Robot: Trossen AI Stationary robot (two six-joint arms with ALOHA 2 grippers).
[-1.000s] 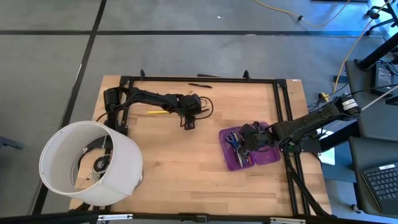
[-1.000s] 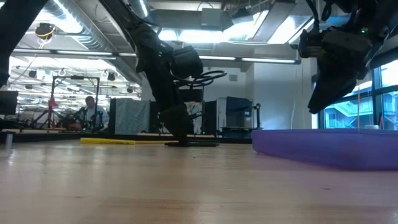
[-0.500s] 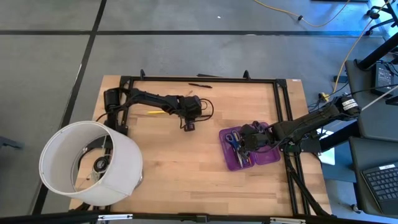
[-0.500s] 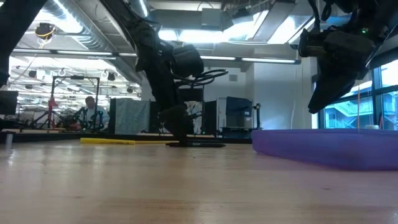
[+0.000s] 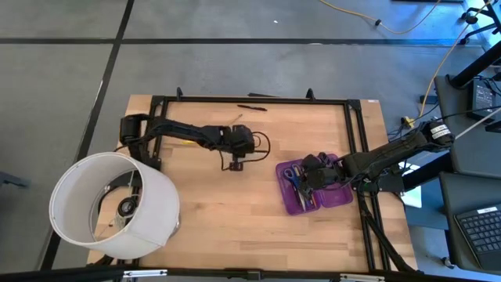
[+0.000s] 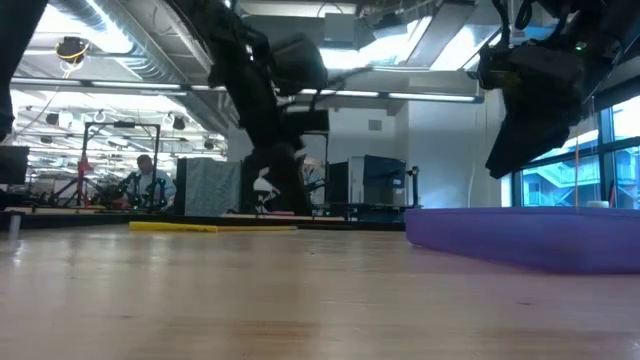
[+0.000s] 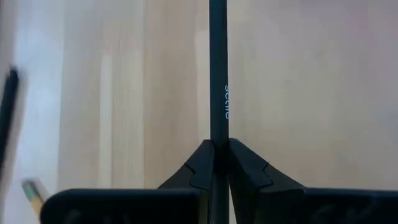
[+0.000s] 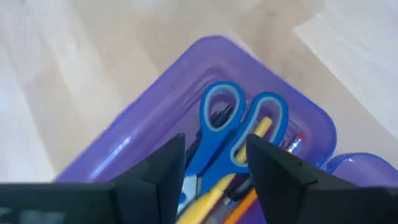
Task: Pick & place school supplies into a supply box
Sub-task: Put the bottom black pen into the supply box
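Note:
My left gripper (image 5: pixel 235 162) hangs above the table's middle, shut on a black pen (image 7: pixel 219 74) with pale lettering. On the right stands the purple supply box (image 5: pixel 338 197), open. It holds blue-handled scissors (image 8: pixel 231 124) and yellow and orange pencils (image 8: pixel 261 127). My right gripper (image 5: pixel 311 182) hovers over the box's left part, open, with the scissors showing below the gap between its fingers (image 8: pixel 214 162). A yellow pencil (image 6: pixel 200 227) lies flat on the table behind the left arm. Another black pen (image 5: pixel 254 107) lies by the far edge. My left gripper pinches the black pen's shaft (image 7: pixel 219 140) between its two fingertips, which meet it from either side. The fingers slant down from above. The pen sticks out straight ahead past the fingertips and is lifted clear of the table.
A large white lampshade-like cylinder (image 5: pixel 113 207) fills the near left corner. A black frame (image 5: pixel 250 99) runs along the far and right edges of the table. Bare wood lies between the left gripper and the box.
My left gripper has shut on the black pen that lay on the table, then risen and drawn slightly toward the near edge. The pen has gone up with it, clear of the wood. The left arm's elbow has swung toward the table's left.

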